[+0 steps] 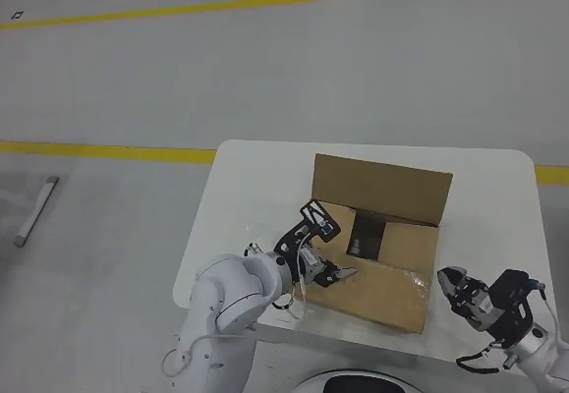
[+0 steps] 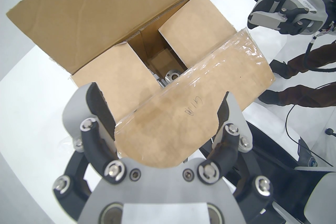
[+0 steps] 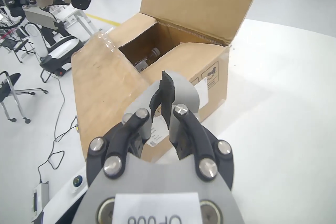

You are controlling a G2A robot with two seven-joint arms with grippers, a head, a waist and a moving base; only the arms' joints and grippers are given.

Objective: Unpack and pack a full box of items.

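We hold the left gripper over the box flap, the right one beside the box.
The cardboard box [image 1: 377, 295] sits mid-table [image 1: 255, 196], its far flap upright. Our left gripper [image 2: 160, 101] is at its near-left corner, jaws spread wide either side of the taped front flap [image 2: 210, 72]. Our right gripper [image 3: 164, 88] hangs just off the near-right corner, jaws pressed together.

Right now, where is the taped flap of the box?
The taped flap is on the side of the cardboard box nearest the robot; in the left wrist view its end lies between the open jaws of the left gripper.
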